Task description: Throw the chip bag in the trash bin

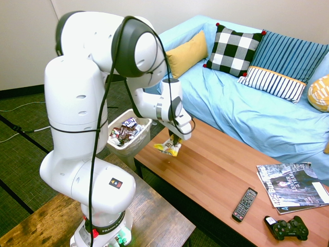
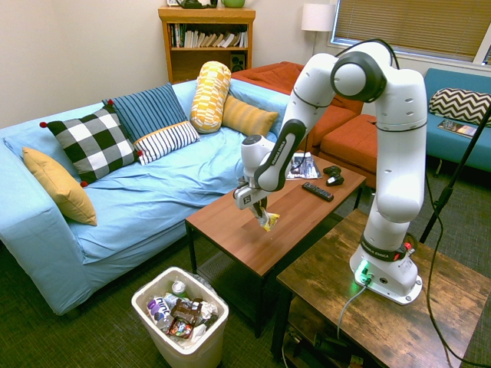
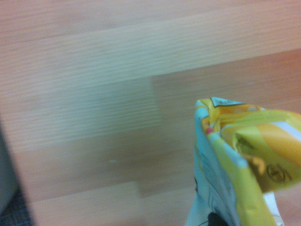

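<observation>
The chip bag (image 1: 168, 148) is a small yellow foil bag with white patches. It hangs crumpled at the near left end of the wooden coffee table (image 1: 216, 170), pinched at its top by my gripper (image 1: 174, 140). From the other side, the chip bag (image 2: 268, 221) hangs just below the gripper (image 2: 259, 207), low over the table top. In the wrist view the chip bag (image 3: 240, 160) shows close up against the wood. The white trash bin (image 1: 127, 150) stands on the floor beside that end of the table, with wrappers inside. The trash bin (image 2: 184, 349) is below and left of the gripper.
On the far end of the coffee table lie a remote (image 1: 245, 204), a black game controller (image 1: 287, 229) and magazines (image 1: 290, 186). A blue sofa (image 1: 247, 113) with pillows runs along the table's far side. The arm stands on a darker wooden table (image 1: 154, 216).
</observation>
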{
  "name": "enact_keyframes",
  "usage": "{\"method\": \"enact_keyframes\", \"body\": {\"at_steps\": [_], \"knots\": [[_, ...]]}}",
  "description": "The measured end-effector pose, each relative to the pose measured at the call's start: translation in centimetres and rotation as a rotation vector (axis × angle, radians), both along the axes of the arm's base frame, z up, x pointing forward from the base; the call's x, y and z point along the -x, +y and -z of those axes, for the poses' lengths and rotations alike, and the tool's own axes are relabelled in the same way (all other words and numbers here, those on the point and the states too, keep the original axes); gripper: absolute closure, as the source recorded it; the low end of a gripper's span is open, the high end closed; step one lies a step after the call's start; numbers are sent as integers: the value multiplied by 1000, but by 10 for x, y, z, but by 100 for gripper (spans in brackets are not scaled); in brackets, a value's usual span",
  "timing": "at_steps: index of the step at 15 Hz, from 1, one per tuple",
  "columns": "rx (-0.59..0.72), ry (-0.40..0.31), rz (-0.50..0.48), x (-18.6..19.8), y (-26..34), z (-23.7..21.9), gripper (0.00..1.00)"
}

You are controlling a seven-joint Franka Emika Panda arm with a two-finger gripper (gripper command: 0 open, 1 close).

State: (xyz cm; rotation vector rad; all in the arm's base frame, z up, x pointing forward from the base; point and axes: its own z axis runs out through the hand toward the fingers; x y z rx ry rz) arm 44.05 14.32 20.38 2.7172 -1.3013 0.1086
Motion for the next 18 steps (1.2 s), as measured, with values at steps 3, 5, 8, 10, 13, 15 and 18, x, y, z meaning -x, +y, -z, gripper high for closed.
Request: {"method": "enact_keyframes", "body": {"at_steps": [3, 5, 8, 10, 13, 15, 18], "knots": [[32, -32, -102, 12, 85, -38, 100], [33, -52, -150, 5, 133, -53, 100], [36, -58, -205, -4, 202, -43, 100], [43, -59, -229, -3, 249, -20, 100], [47, -66, -274, -2, 308, 13, 100], [51, -70, -288, -8, 332, 32, 100], [58, -51, -296, -18, 344, 57, 0]]}}
